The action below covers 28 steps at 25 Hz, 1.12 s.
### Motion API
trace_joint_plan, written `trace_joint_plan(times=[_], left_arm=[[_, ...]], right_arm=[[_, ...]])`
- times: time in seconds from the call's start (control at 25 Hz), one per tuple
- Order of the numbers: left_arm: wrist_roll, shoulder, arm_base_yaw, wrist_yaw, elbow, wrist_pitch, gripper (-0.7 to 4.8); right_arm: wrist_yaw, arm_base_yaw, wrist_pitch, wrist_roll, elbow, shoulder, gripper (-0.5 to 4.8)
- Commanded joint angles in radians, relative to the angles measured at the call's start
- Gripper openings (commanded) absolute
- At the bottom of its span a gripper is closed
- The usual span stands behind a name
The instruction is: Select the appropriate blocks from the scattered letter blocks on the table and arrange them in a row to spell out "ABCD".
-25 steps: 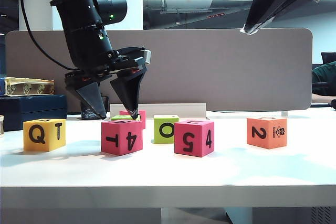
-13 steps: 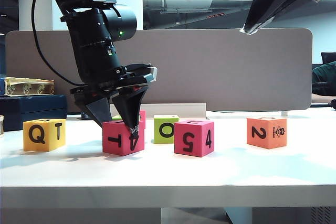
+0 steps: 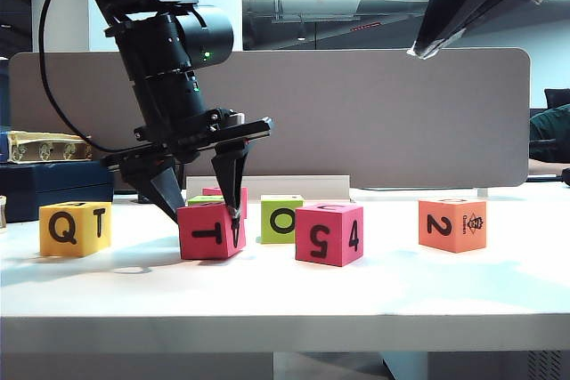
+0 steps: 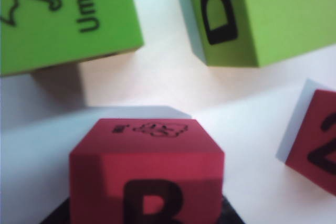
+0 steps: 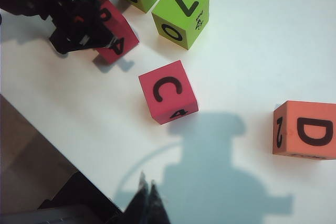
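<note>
Left gripper (image 3: pixel 207 213): fingers clamped on either side of magenta T block (image 3: pixel 211 230), tilted, on white table (image 3: pixel 285 295) between yellow Q block (image 3: pixel 75 228) and magenta 5 block (image 3: pixel 329 233). Right gripper (image 5: pixel 147 195): raised high, fingertips together, holding nothing. Orange 2 block (image 3: pixel 452 224): far right.

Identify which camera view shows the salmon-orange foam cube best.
The exterior view: the salmon-orange foam cube stands unobstructed, showing 2 and a small logo. The right wrist view shows it at the frame edge, D on top. The left wrist view misses it.
</note>
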<state>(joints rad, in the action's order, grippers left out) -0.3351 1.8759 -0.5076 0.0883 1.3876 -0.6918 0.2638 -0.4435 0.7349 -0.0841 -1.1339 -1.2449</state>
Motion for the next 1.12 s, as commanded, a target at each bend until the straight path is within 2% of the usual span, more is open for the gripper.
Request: trace_joint_plan(times=[0.04, 0.2, 0.24, 0.4, 0.6, 0.84, 0.96, 1.12], left_arm=[[-0.043, -0.002, -0.012, -0.024, 0.002, 0.003, 2.75], [-0.054, -0.002, -0.018, -0.029, 0.002, 0.013, 2.79], [-0.068, -0.002, -0.018, -0.028, 0.002, 0.016, 3.00], [-0.065, -0.003, -0.019, -0.021, 0.003, 0.019, 4.73], [-0.051, -0.016, -0.019, -0.021, 0.013, 0.003, 4.76], [0.026, -0.063, -0.019, -0.027, 0.129, -0.072, 4.75], [0.095, -0.069, -0.057, -0.014, 0.177, -0.068, 4.75], [0.105, -0.066, -0.104, -0.051, 0.177, -0.040, 4.75]], right_arm=[[0.003, -0.001, -0.006, -0.002, -0.005, 0.003, -0.01], [0.004, -0.001, -0.005, -0.002, -0.005, 0.003, -0.02], [0.004, -0.001, -0.005, -0.002, -0.005, 0.003, -0.01], [0.004, -0.001, -0.005, -0.002, -0.005, 0.003, -0.02], [0.004, -0.001, -0.005, -0.002, -0.005, 0.003, -0.01], [0.002, -0.001, -0.005, -0.002, -0.005, 0.003, -0.02], [0.000, 0.000, -0.005, -0.003, -0.005, 0.003, -0.01], [-0.010, 0.000, -0.006, -0.003, -0.005, 0.003, -0.02]])
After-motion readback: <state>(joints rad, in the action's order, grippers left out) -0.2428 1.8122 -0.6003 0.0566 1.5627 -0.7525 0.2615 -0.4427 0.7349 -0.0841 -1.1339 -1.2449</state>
